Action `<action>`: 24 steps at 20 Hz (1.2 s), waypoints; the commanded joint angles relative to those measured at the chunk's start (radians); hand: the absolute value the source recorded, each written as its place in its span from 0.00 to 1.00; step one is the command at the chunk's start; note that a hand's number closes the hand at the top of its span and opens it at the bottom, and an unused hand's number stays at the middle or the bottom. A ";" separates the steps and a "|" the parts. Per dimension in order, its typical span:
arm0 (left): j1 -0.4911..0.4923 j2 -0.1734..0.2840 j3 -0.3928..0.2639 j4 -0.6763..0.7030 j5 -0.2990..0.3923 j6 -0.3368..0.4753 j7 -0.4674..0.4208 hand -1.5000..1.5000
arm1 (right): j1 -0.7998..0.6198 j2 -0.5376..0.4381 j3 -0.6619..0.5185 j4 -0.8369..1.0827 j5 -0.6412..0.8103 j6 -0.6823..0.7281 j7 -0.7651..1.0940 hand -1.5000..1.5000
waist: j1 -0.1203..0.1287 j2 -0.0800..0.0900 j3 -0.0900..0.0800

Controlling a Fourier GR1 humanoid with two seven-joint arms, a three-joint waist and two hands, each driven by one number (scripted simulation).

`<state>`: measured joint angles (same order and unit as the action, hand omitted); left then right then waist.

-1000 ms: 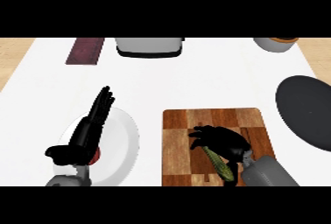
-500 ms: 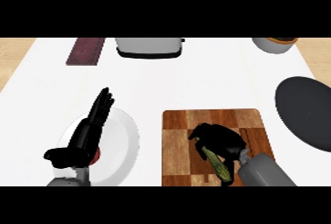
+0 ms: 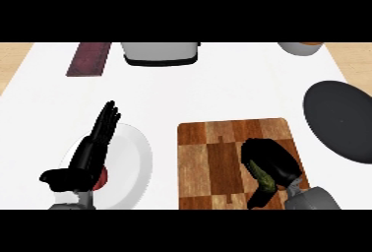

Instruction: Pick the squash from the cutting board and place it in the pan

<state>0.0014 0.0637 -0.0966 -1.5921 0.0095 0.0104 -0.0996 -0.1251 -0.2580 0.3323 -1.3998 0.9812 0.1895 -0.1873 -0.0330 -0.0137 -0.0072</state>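
Dark pan holds nothing, squash in right hand, on cutting board

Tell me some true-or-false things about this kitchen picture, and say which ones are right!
1. The squash is already in the pan. False: it is over the cutting board, in the right hand.
2. The right hand is curled round the squash. True.
3. The pan is to the left of the board. False: it is at the right edge of the view.
4. The left hand is open, over a white plate. True.
5. The left hand holds the squash. False: it holds nothing, fingers straight.
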 commanded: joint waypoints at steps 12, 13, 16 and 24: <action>0.018 -0.048 -0.049 -0.023 -0.045 0.043 0.007 0.50 | 0.372 0.011 -0.285 -0.736 -0.097 -0.192 0.283 1.00 | 0.007 0.007 0.007; -0.031 -0.033 -0.014 0.027 -0.024 0.025 0.004 0.50 | 0.339 0.018 -0.322 -0.722 -0.135 -0.186 0.284 1.00 | 0.014 0.011 0.007; 0.028 -0.021 -0.017 0.001 0.004 -0.014 -0.026 0.50 | 0.384 0.062 -0.378 -0.754 -0.204 -0.193 0.321 1.00 | 0.021 0.012 0.007; -0.017 -0.031 -0.019 0.050 -0.031 0.001 -0.039 0.50 | 0.172 0.022 -0.641 -0.394 -0.415 -0.247 0.213 1.00 | 0.035 0.015 0.008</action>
<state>-0.0260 0.0315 -0.1191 -1.5783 -0.0148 0.0193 -0.0935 0.1150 -0.2193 -0.1997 -1.9369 0.6423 -0.0214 0.0807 -0.0035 -0.0002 0.0002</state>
